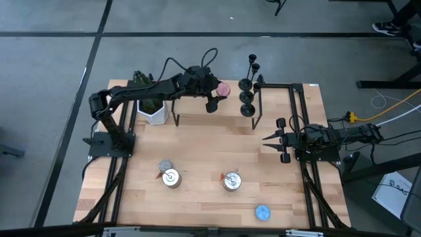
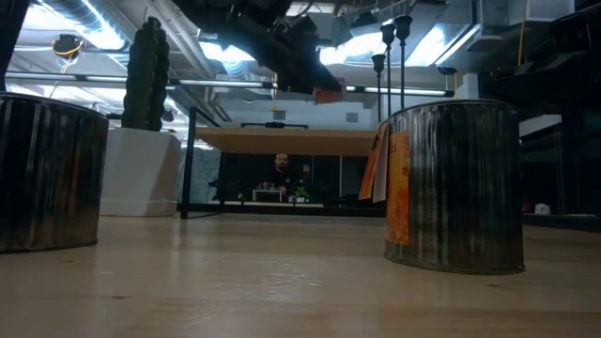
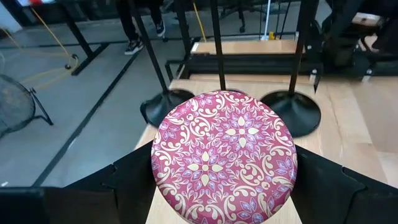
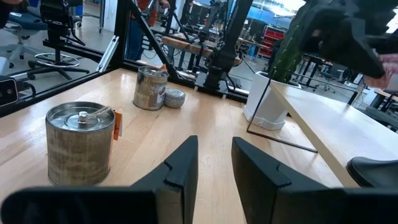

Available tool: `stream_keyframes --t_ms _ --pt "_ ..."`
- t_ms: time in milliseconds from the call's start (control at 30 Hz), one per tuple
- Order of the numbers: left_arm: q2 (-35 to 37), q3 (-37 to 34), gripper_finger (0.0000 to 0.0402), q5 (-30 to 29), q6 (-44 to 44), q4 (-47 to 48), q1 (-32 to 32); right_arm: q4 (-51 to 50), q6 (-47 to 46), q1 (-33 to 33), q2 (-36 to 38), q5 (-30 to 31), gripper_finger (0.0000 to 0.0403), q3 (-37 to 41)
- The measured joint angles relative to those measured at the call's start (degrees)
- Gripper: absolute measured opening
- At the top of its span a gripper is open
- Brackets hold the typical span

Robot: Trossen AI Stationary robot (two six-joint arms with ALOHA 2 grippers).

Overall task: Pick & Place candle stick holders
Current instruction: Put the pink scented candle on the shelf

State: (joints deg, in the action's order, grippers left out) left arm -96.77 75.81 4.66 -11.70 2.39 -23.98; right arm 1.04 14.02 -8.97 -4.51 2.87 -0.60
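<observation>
On the wooden table (image 1: 197,151), our left gripper (image 3: 221,180) clasps a red patterned lid (image 3: 224,155), matte-black candle stick holders (image 1: 248,85) apparently just beyond it.

We're in a robotics lab: a wooden table (image 1: 197,151) on grey concrete floor (image 1: 52,72), exposed ceiling ducts (image 2: 103,19), metal frames and office chairs (image 4: 59,37) beyond, cables (image 1: 395,105) trailing alongside.

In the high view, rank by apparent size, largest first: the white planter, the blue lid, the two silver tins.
1. white planter
2. The two silver tins, left and right: they look alike, so no ranking between them.
3. blue lid
</observation>
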Motion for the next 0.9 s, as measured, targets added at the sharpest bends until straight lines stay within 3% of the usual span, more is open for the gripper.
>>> stream_keyframes --t_ms 900 --pt "-1.0 0.0 0.0295 0.3 1.5 0.2 -0.5 0.0 0.0 0.0 0.0 0.0 0.01 0.0"
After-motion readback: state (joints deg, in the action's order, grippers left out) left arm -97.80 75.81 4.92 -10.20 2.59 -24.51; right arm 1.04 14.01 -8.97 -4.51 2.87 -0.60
